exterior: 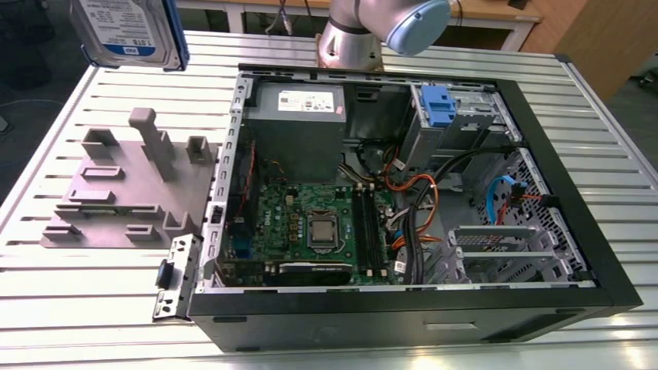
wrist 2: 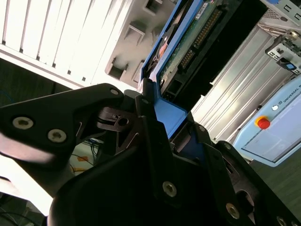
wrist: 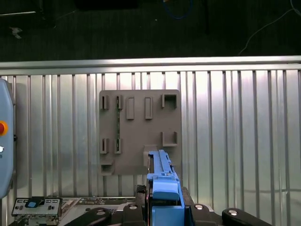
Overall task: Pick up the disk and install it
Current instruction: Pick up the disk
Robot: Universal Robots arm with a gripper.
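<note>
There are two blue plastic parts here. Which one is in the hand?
The one framing the disk, clamped in the hand. The other, a latch, sits inside the computer case.

The disk (exterior: pixel 123 31) hangs in open air above the grey fixture (exterior: pixel 123 202); cables (exterior: pixel 417 189) crowd the computer case (exterior: pixel 391 316) beside the drive bay (exterior: pixel 478 116).

The ribbed metal desk (exterior: pixel 575 100) carries a grey slotted fixture plate (wrist: pixel 141 132) — lying flat below the end effector (wrist: pixel 162 197) — and an open computer case (exterior: pixel 411 193) farther off to one side.
</note>
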